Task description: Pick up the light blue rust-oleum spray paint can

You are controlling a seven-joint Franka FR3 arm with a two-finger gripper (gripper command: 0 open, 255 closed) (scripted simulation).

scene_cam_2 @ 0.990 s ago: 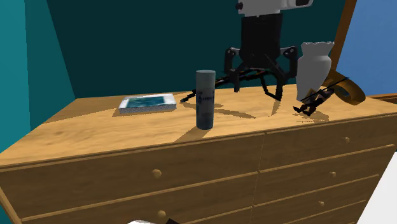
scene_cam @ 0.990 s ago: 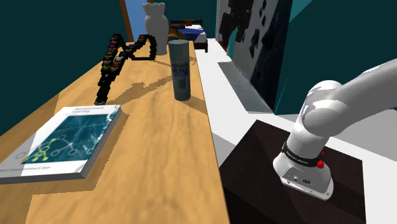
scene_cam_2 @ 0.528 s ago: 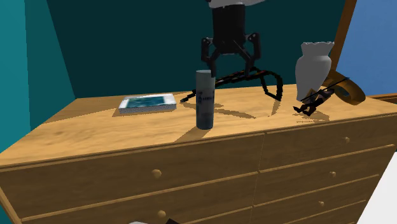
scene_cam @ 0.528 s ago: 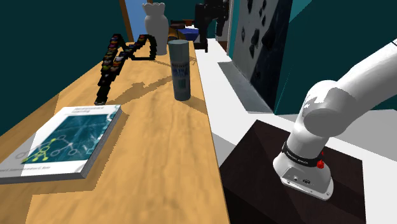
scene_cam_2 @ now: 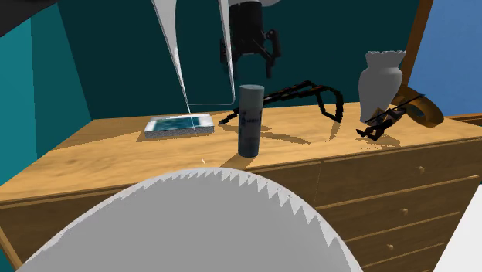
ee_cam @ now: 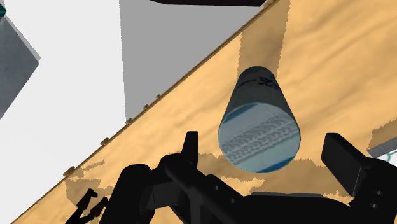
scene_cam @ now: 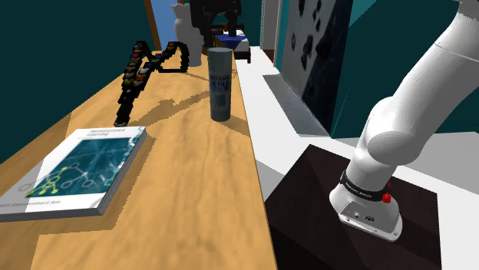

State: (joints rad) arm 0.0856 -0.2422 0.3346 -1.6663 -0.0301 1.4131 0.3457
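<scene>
The pick is still in its approach, as I read it. The can (scene_cam_2: 249, 120) stands upright on the dresser (scene_cam_2: 116, 166), near its front edge, untouched, and nothing has been gripped yet. The gripper (scene_cam_2: 248, 67) hangs just above the can's top, pointing down, with its jaws wide apart and empty. In the wrist view the two fingers (ee_cam: 189, 145) stand on either side of the can's pale blue top, clear of it, so the line-up looks about right. What is left is the descent around the can's body, the closing of the jaws on it, and the lift. The book (scene_cam_2: 179, 124) lies well apart from the can toward the second exterior view's left, and the vase (scene_cam_2: 382, 81) stands well apart toward that view's right, so neither seems to crowd the way down. Compared with half a second ago, the gripper has shifted toward the second exterior view's left, from a spot above and beside the can to one over it. In the shoulder view it has moved left along the top edge and now partly covers the vase. The arm has swung too: a large grey-white shape now covers the lower part of the second exterior view, which was open before. The can, the book and the vase have not moved.
</scene>
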